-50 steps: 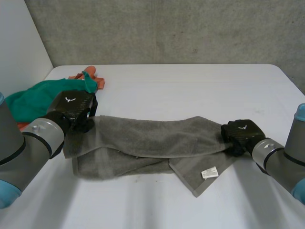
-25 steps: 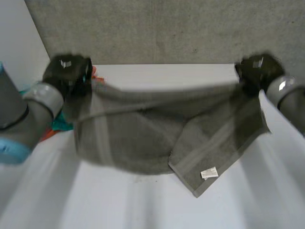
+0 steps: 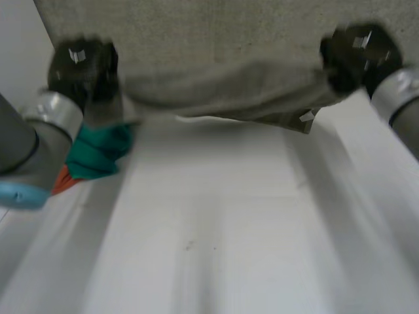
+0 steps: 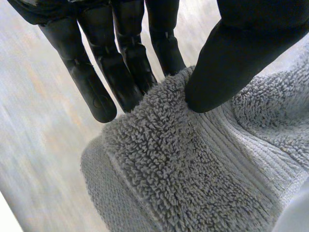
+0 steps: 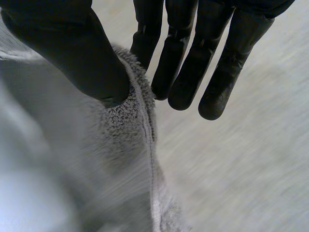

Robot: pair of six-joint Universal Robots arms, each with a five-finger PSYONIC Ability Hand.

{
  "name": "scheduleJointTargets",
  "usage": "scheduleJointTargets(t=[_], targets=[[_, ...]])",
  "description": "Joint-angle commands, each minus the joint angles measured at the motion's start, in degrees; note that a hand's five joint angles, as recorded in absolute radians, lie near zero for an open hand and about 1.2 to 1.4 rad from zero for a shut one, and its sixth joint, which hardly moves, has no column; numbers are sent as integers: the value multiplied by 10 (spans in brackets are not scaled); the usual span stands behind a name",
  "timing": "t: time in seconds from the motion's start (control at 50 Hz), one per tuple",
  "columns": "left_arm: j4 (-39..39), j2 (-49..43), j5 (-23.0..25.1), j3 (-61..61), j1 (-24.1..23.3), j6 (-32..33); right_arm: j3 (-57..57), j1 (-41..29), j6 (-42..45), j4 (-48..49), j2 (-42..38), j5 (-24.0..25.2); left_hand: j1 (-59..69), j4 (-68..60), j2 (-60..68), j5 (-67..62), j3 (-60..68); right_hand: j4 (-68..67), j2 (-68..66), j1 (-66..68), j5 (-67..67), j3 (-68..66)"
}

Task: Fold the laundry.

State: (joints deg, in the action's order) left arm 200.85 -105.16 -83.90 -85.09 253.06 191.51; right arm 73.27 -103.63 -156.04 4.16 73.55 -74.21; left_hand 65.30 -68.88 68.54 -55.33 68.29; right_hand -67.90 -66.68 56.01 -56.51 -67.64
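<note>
White table (image 3: 216,229) — grey concrete wall (image 3: 196,26)

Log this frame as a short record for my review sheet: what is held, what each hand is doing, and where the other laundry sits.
held item: grey towel, hanging stretched between both hands above the white table
left robot hand: thumb pinches one end of the towel against straight fingers
right robot hand: thumb pinches the opposite end against the fingers
other laundry: green cloth lying over an orange cloth, on the table beside the left arm
</note>
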Motion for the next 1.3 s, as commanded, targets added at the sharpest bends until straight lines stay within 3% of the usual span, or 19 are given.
scheduleJointTargets(t=[0.02,0.12,0.2,0.26,0.44,0.54,0.6,0.68,0.84,1.3], targets=[[-27,-44,15,-110,16,11,121,1,124,-150,1,24,147,-111,115,-147,117,-121,-133,240,-135,-124],[-39,-134,21,-88,17,50,135,-24,139,-110,-76,14,129,-93,96,-129,99,-121,-133,240,-135,-124],[-54,-159,18,-68,12,75,130,-43,103,-67,-104,-8,-237,273,-270,238,-267,-121,-133,240,-135,-124],[-56,-139,23,-77,11,78,138,-47,59,-50,-106,-36,-342,378,-375,342,-372,-121,-133,240,-135,-124],[-41,12,38,-204,7,86,176,-45,26,-16,-101,-61,-314,350,-346,314,-344,-121,-133,240,-135,-124],[-42,51,66,-276,18,128,178,-44,27,-16,-101,-62,-129,165,-161,129,-159,-121,-133,240,-135,-124],[-43,51,66,-293,25,158,177,-44,27,-15,-100,-61,-124,159,-156,124,-153,-121,-133,240,-135,-124],[-42,46,66,-307,45,199,177,-44,28,-15,-101,-60,-139,174,-171,139,-169,-121,-133,240,-135,-124],[-39,-15,66,-269,72,210,183,-46,28,-14,-100,-58,-283,319,-316,284,-313,-121,-133,240,-135,-124],[-37,-157,61,-149,58,232,190,-44,28,-13,-100,-57,-257,292,-289,257,-286,-121,-133,240,-135,-124]])
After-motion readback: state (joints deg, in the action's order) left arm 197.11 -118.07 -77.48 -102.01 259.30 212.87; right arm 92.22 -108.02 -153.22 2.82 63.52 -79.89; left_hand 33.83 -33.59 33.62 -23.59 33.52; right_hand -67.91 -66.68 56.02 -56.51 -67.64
